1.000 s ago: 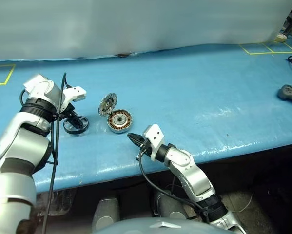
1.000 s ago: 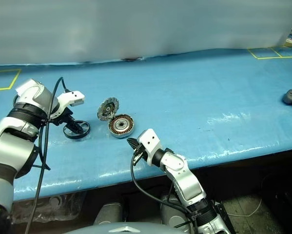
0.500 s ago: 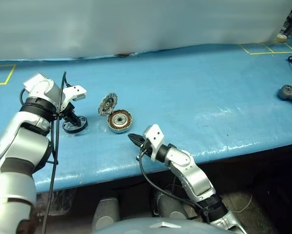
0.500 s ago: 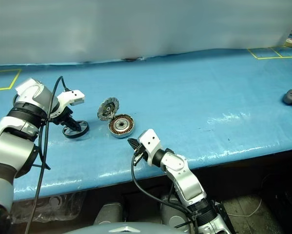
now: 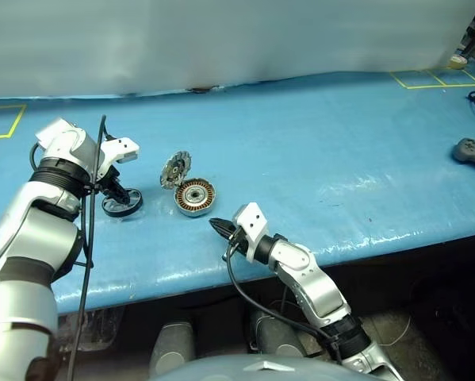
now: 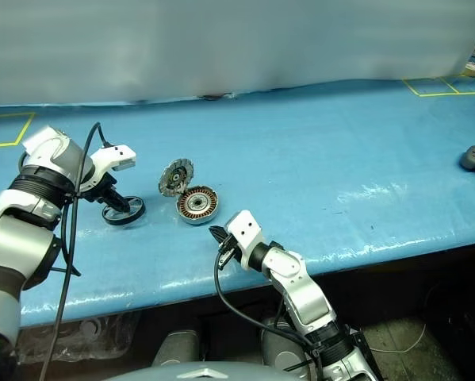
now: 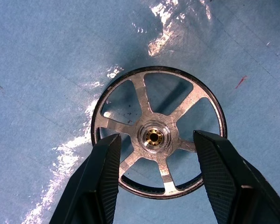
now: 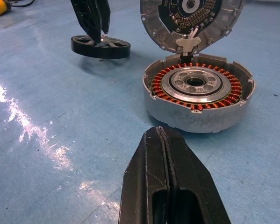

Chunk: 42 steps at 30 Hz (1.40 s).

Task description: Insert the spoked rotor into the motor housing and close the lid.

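Left claw (image 7: 154, 175): fingers narrowed from wide open, now astride rotor's spokes on the desk (image 5: 316, 143) (not yet gripped). Housing (image 5: 195, 196) beside it, lid (image 5: 174, 169) raised. Right claw (image 8: 168, 186): clenched, empty.

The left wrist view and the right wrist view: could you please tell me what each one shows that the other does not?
Left wrist view alone: the spoked rotor's face from above, silver hub and spokes, between the left gripper's two fingers, which sit at its rim.

Right wrist view alone: the motor housing with copper windings, its lid standing open behind it, and the right gripper, shut, in front.

Both: the rotor, the left gripper's fingers at it, and the blue table.
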### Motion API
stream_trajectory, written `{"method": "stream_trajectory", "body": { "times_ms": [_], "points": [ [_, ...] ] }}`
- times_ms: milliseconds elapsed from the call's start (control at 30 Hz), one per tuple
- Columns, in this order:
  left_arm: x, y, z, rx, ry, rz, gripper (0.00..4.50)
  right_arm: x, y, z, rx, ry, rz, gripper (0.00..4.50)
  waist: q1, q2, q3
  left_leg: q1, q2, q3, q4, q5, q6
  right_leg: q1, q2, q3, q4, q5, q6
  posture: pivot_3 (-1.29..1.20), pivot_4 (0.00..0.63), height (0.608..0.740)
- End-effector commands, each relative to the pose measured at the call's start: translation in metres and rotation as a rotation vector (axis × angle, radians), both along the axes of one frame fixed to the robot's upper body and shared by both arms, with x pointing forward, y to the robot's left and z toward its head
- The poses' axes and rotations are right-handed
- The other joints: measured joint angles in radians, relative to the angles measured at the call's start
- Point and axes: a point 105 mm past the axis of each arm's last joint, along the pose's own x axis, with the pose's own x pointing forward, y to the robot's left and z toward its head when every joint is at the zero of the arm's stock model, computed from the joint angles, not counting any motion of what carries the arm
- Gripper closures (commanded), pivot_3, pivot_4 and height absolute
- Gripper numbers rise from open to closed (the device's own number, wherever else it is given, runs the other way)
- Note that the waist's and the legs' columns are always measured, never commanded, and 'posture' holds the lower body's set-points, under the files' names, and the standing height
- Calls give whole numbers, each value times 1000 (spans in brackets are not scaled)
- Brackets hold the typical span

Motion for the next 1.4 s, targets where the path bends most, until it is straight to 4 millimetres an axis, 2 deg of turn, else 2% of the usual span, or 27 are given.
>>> {"method": "stream_trajectory", "body": {
  "times_ms": [33,667,1400],
  "points": [
    [2,0,6,-9,-28,2,1840,2,0,9,12,-33,4,4500,0,0,0,0,0,0,0,0,0,0,0,0,0,0,0,0,150,740],
    [-4,-8,-11,-22,4,0,1840,4,-4,9,9,-34,-8,4500,1,0,0,0,0,0,0,0,0,0,0,0,0,0,0,0,150,740],
    [8,-17,-3,-25,-30,-39,1840,2,-7,5,-11,-39,-30,4500,1,0,0,0,0,0,0,0,0,0,0,0,0,0,0,0,150,740]
  ]
}}
